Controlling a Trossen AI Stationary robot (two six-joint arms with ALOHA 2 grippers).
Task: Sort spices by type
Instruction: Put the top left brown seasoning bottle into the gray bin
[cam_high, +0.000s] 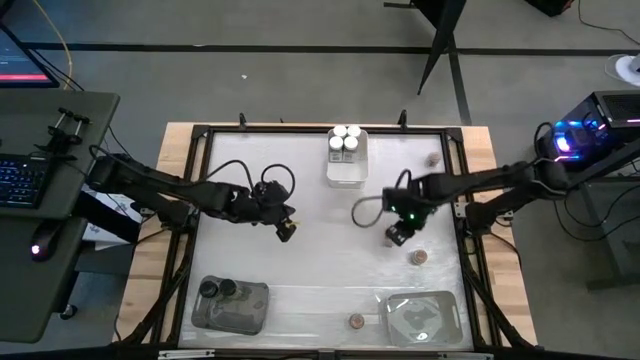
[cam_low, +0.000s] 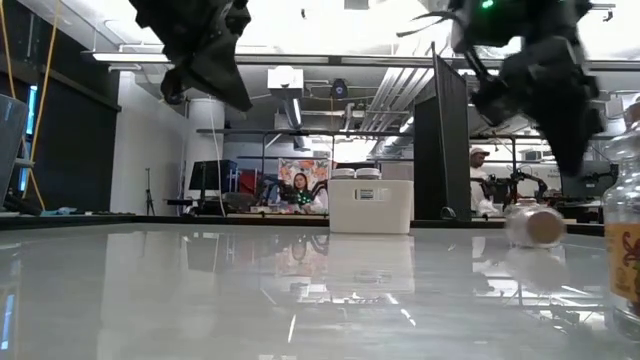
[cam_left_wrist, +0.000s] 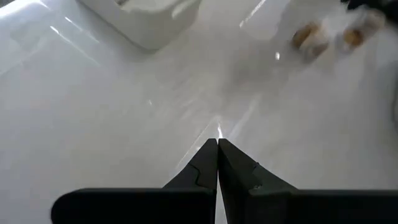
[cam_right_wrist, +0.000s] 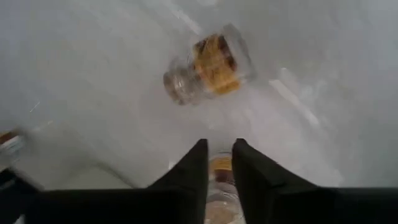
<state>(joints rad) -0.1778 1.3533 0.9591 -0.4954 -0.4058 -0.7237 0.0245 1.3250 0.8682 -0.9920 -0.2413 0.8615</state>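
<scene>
Your white-topped jars (cam_high: 346, 138) sit in the white tray (cam_high: 346, 172). Brown-topped jars (cam_high: 419, 257) lie loose right of it, unsorted. Right gripper (cam_high: 398, 236) is narrowly parted; left gripper (cam_high: 286, 231) closed, empty.

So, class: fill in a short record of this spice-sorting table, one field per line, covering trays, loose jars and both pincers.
white tray: far edge of table, holds four white-topped jars
clear tray, near left: holds two black-topped jars
clear tray, near right: contents cannot tell
loose brown-topped jars: four on the table, one lying on its side
left pincer: shut, empty, above table
right pincer: slightly parted, above a jar
</scene>
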